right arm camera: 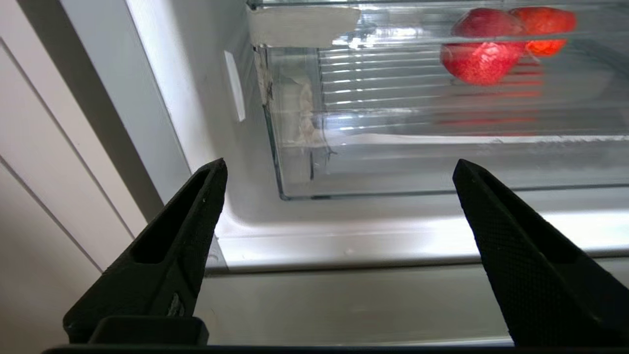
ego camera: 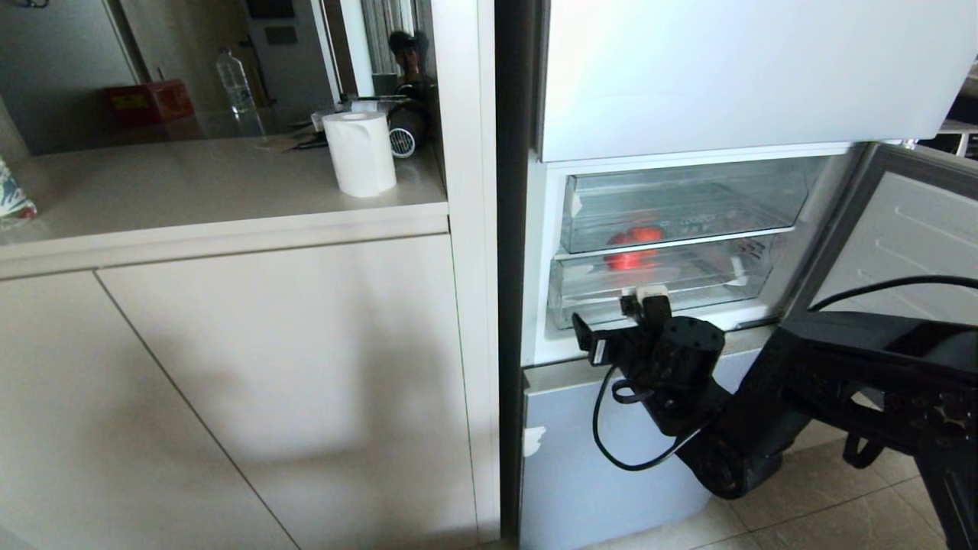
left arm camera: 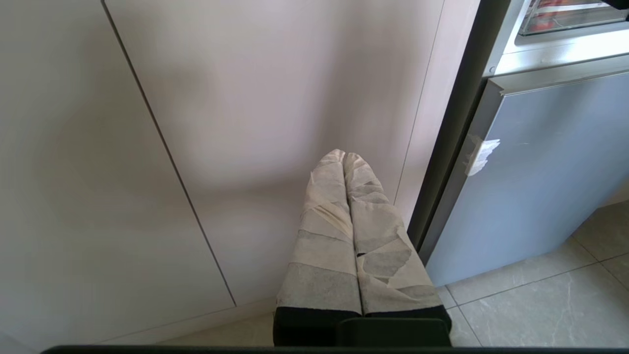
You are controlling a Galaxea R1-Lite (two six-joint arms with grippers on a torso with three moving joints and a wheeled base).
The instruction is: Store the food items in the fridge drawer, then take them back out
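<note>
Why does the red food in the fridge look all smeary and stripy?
Head view: the round red food items show only as a smear through the clear plastic fridge drawer. Right wrist view: bright glare streaks run along its ribbed floor, with red reflections below the food.

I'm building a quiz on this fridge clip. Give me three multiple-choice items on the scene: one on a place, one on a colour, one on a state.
1. Where are the red food items?
A. On the counter
B. Inside the clear drawer
C. On the floor

2. What colour is the paper roll on the counter?
A. White
B. Blue
C. Black

3. How is the right tool?
A. Shut on a food item
B. Shut and empty
C. Open and empty

Answers:
1 B: the red pieces show through the drawer's clear front.
2 A: the roll stands white on the pale counter.
3 C: its fingers stand wide apart in front of the drawer with nothing between them.
</note>
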